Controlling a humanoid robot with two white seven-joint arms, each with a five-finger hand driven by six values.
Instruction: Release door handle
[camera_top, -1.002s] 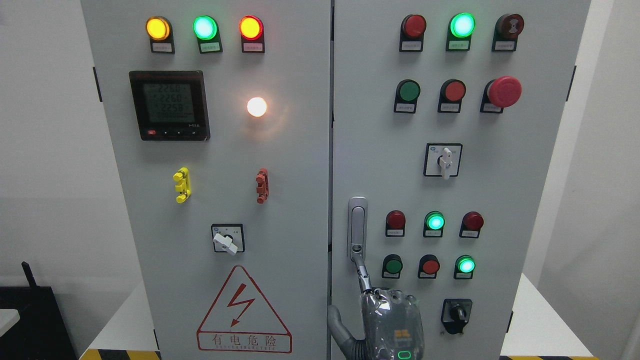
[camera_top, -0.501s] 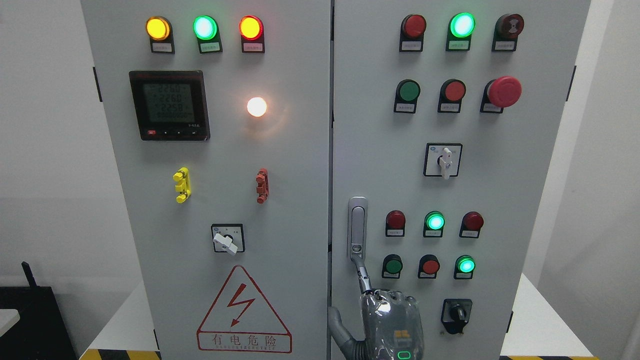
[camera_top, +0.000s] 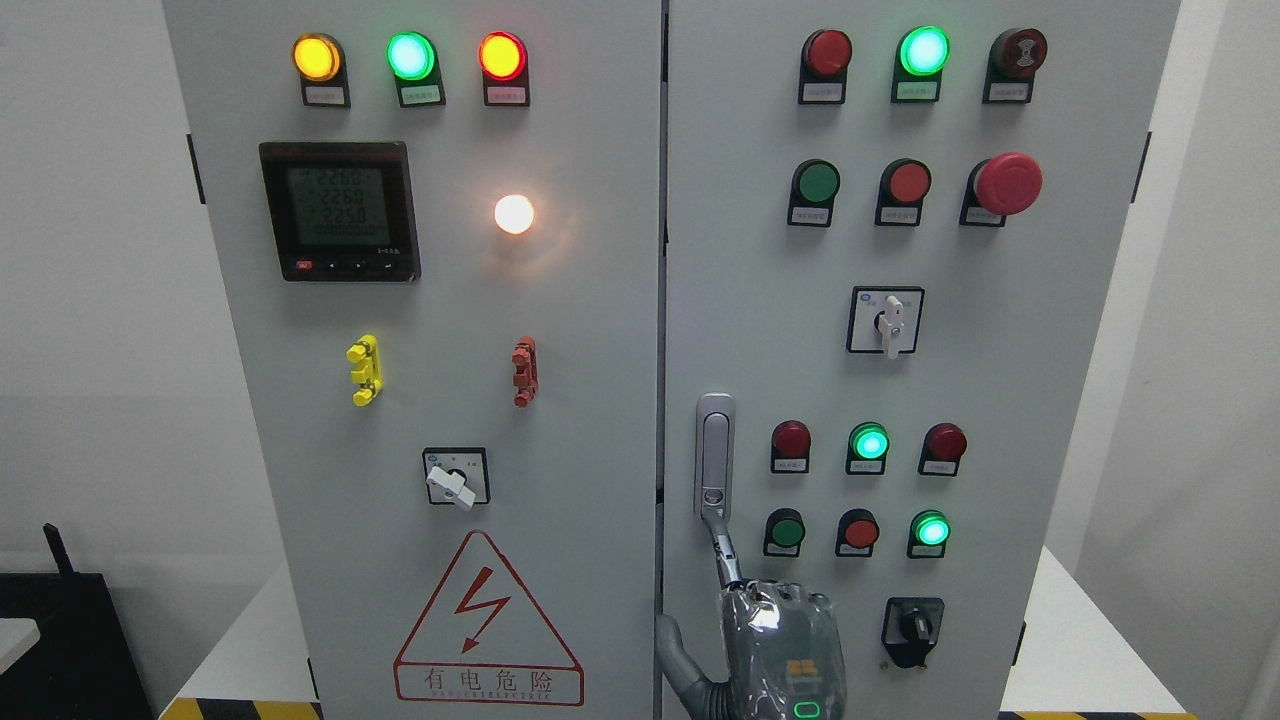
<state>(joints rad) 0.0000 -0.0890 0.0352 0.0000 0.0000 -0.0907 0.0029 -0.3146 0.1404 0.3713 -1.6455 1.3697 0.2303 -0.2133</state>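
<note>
The silver door handle (camera_top: 714, 455) sits at the left edge of the cabinet's right door (camera_top: 740, 300). Its lever (camera_top: 725, 550) lies flat in the upright handle plate. My right hand (camera_top: 782, 640) comes up from the bottom edge, its back toward the camera, wrapped in clear plastic. Its outstretched index finger presses the handle's lower end. The thumb (camera_top: 672, 640) sticks out to the left by the seam between the doors. The left arm does not show.
The right door carries red and green buttons, a red mushroom button (camera_top: 1008, 183) and rotary switches (camera_top: 889, 320), (camera_top: 913, 628). The left door (camera_top: 450, 300) has lamps, a meter (camera_top: 340, 210), a selector (camera_top: 455, 478) and a warning triangle (camera_top: 487, 625). A white table (camera_top: 1085, 650) lies below.
My right hand has sunk a little lower. The lever and the doors have not moved.
</note>
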